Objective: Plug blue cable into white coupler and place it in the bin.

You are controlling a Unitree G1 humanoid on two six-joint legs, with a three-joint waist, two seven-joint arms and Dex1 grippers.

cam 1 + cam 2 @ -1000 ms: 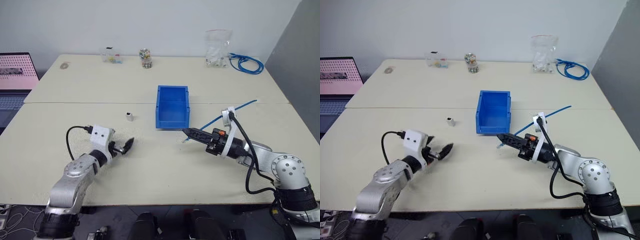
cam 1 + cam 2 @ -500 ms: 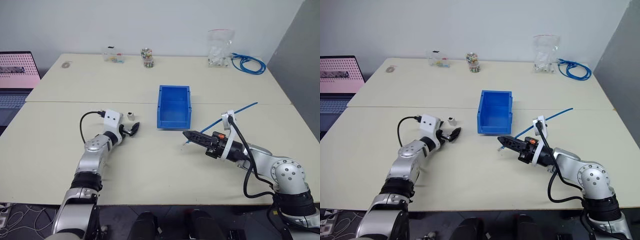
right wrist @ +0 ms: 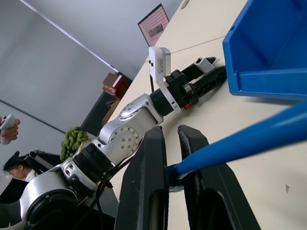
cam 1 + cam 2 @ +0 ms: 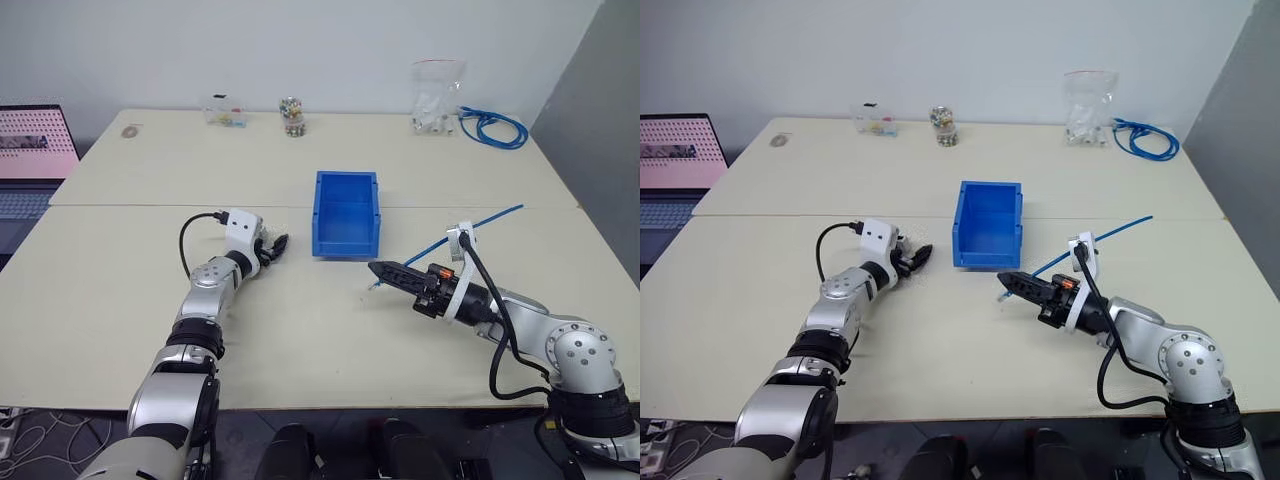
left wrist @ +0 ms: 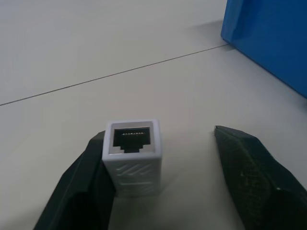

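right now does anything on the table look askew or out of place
Nothing stands out. The white coupler stands on the table between the left claw's open fingers, touching one. The right claw is shut on the blue cable, and the bin sits upright.

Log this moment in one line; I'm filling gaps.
left claw: around white coupler, open | right claw: holding blue cable | bin: empty
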